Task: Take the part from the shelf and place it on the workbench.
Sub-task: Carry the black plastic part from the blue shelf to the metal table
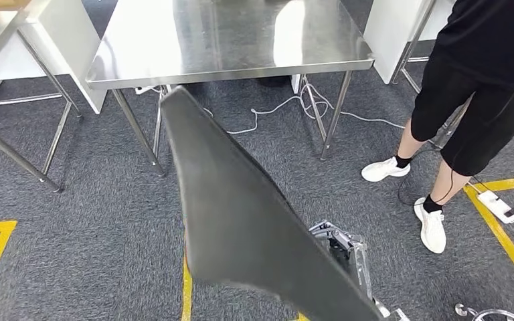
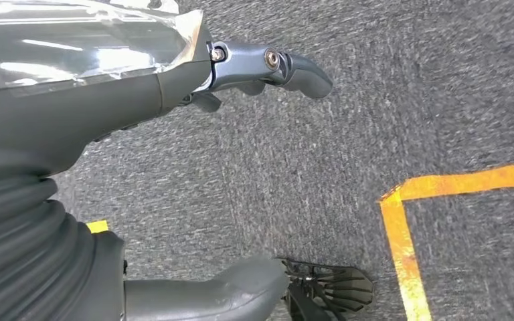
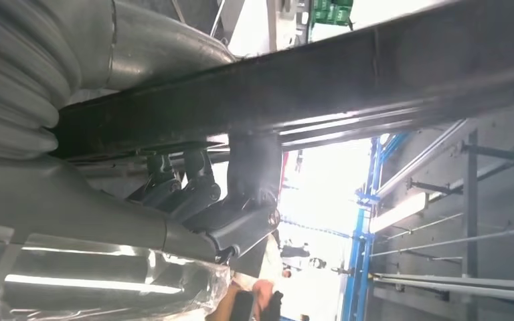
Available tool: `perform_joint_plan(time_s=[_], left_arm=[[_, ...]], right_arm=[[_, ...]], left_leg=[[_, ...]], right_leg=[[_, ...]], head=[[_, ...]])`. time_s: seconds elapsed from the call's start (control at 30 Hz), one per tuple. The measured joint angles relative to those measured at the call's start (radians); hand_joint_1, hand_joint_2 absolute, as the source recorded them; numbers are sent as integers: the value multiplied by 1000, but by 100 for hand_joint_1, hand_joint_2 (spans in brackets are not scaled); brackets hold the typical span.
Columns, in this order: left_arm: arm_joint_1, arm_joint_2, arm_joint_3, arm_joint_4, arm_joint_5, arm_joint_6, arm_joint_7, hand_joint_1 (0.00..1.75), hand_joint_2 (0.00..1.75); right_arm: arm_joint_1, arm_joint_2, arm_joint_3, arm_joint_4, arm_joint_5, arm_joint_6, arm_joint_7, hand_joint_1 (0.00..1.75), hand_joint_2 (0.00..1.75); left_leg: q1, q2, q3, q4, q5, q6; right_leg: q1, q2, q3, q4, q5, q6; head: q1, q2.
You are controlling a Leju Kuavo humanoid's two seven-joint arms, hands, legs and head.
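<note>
The part is a long, flat, dark grey panel that slants from the lower right of the head view up toward the steel workbench. Its far tip sits just below the bench's front edge. In the right wrist view my right hand grips the part from underneath, with dark fingers curled against its edge. My right arm shows beneath the panel in the head view. My left hand hangs over the carpet, fingers apart and holding nothing.
A person in black with white shoes stands at the right, close to the bench's corner. A white cable lies under the bench, and a power strip lies on yellow floor tape. A second metal table stands at the left.
</note>
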Motion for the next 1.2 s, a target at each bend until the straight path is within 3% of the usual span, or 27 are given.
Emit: perform_joint_plan(time_s=[0.03,0.1,0.17,0.2,0.27,0.3,0.4,0.43,0.57,0.63,0.7,0.73,0.77,0.8,0.87,0.9,0.97,1.1,1.2], left_arm=[[1,0,0,0,0,0,-1,0,175],[2,1,0,0,0,-1,-6,0,175],[1,2,0,1,0,-1,-12,0,175],[0,2,0,1,-1,-2,-14,0,175],[0,1,0,1,-3,-2,-17,0,175],[0,1,0,2,-3,-3,-18,0,175],[-1,2,0,2,-4,-5,-18,0,175],[-2,2,-1,2,-5,-8,-18,0,175],[-3,2,-1,2,-6,-26,-17,0,175],[-5,2,-2,2,-10,-30,-14,0,175],[-6,2,-2,2,-14,-32,-11,0,175],[-6,2,-2,2,-14,-33,-9,0,175],[-6,2,-2,2,-15,-33,-8,0,175],[-6,2,-2,2,-15,-33,-8,0,175],[-6,1,-3,2,-15,-34,-7,0,175],[-6,1,-3,2,-15,-34,-7,0,175],[-6,1,-3,2,-15,-34,-7,0,175],[-5,1,-3,2,-15,-34,-7,0,175],[-5,2,-3,2,-15,-33,-6,0,175]], right_arm=[[-1,0,0,0,0,-1,0,175,175],[-1,1,0,-1,0,-6,0,175,175],[-1,1,0,-1,-2,-13,-1,175,175],[-1,1,-1,-1,-3,-15,-1,175,175],[1,2,-1,-1,-7,-16,0,175,175],[2,3,-1,-2,-9,-16,1,175,175],[2,6,-1,-3,-12,-14,4,175,175],[1,7,-1,-4,-12,-14,4,175,175],[-2,12,0,-6,-12,-7,11,175,175],[-6,12,0,-6,-12,-1,14,175,175],[-9,11,0,-4,-12,3,18,175,175],[-9,11,0,-2,-12,4,20,175,175],[-9,11,0,-1,-12,4,21,175,175],[-9,11,0,0,-12,4,22,175,175],[-10,11,0,0,-12,4,22,175,175],[-10,11,0,0,-12,4,22,175,175],[-11,11,0,1,-12,4,22,175,175],[-12,12,0,1,-12,4,22,175,175],[-14,12,1,2,-11,6,23,175,175]], left_leg=[[3,2,-2,4,-2,-5],[6,40,-21,48,-27,-14],[9,88,-76,154,-76,-25],[12,99,-109,213,-98,-29],[18,107,-143,259,-97,-35],[20,109,-132,230,-72,-35],[17,119,-45,56,8,-25],[13,121,-29,26,13,-20],[6,112,-10,-1,10,6],[9,110,4,-15,14,19],[7,107,6,-16,11,25],[6,105,7,-16,9,27],[6,102,8,-15,7,27],[6,98,11,-14,5,26],[6,90,17,-11,-2,19],[3,87,19,-7,-8,13],[0,85,19,0,-16,2],[8,92,9,27,-37,-16],[11,105,-72,192,-118,-31]], right_leg=[[-1,-7,5,-1,1,-6],[-5,-21,12,-5,1,-17],[-2,-35,19,-6,-4,-27],[-1,-42,21,-5,-7,-30],[1,-51,25,-5,-12,-33],[1,-54,28,-5,-15,-32],[4,-58,38,-5,-26,-22],[6,-58,39,-6,-29,-16],[7,-61,43,-5,-42,5],[8,-56,9,69,-78,2],[7,-50,-67,201,-129,-5],[7,-49,-101,252,-143,-3],[7,-47,-118,269,-139,4],[6,-47,-115,246,-117,14],[3,-46,-62,114,-47,33],[1,-46,-37,53,-18,33],[2,-45,-13,0,7,19],[-1,-45,-6,-2,11,-10],[-1,-46,-2,-3,8,-23]], head=[[0,0],[-4,0],[-7,0],[-8,0],[-8,0],[-8,0],[-7,0],[-7,0],[-6,0],[-3,0],[-1,0],[-1,0],[0,0],[0,0],[1,0],[1,0],[-1,0],[-4,0],[-9,0]])
